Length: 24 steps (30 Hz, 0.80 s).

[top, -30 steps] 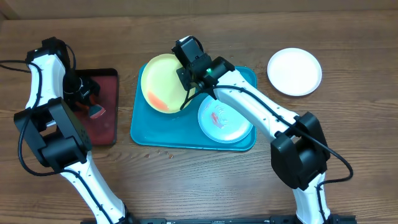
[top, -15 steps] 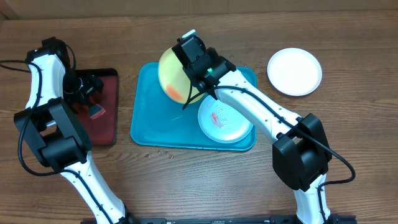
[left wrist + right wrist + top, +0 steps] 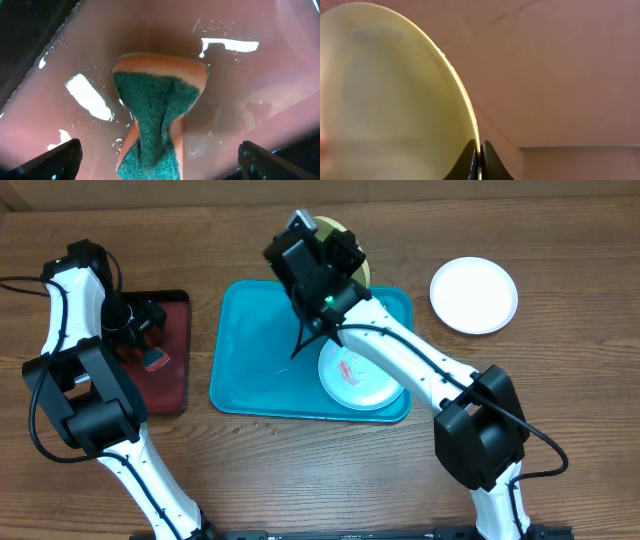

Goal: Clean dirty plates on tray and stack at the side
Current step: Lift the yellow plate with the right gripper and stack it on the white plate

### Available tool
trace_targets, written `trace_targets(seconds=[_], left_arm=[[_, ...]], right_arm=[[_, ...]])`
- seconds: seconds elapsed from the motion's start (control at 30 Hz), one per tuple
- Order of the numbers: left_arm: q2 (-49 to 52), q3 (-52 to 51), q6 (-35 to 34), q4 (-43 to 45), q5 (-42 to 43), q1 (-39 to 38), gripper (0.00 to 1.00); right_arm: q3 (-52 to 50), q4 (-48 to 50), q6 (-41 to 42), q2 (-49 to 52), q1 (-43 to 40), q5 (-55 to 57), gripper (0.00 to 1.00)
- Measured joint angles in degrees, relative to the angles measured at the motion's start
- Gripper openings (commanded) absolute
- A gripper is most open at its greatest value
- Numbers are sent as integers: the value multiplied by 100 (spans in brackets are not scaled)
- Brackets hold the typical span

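Clamping thin on the rim of the yellow-green plate (image 3: 395, 100) with the right pincer (image 3: 480, 145), plate on edge, up above the tray (image 3: 250, 350). Could slip from that narrow bite and crash onto the mint plate (image 3: 360, 375) below. Gaping wide at the left pincer (image 3: 160, 160), sponge (image 3: 155, 100) just beneath.

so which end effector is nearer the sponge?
Left. The left end effector hangs open over the sponge on the red tray; the right end effector, shut on the yellow-green plate, is by the turquoise tray.

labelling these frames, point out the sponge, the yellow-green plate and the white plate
sponge (image 3: 152, 102), left wrist view, green scouring side
yellow-green plate (image 3: 395, 100), right wrist view, its broad face
white plate (image 3: 474, 295), overhead view, its centre
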Motion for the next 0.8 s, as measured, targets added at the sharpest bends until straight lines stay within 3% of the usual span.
trace_targets(seconds=[0.33, 0.4, 0.47, 0.6, 0.8], left_arm=[[0, 0, 0, 2, 0, 0, 100], [0, 0, 0, 2, 0, 0, 100], [0, 0, 0, 2, 0, 0, 100], [0, 0, 0, 2, 0, 0, 100], [0, 0, 0, 2, 0, 0, 100]], right_arm=[[0, 1351, -1370, -2, 695, 977, 4], [7, 1207, -1084, -7, 739, 1027, 4], [44, 452, -533, -28, 719, 750, 4], [33, -1113, 240, -35, 448, -702, 4], [50, -1591, 1906, -149, -271, -1211, 4]])
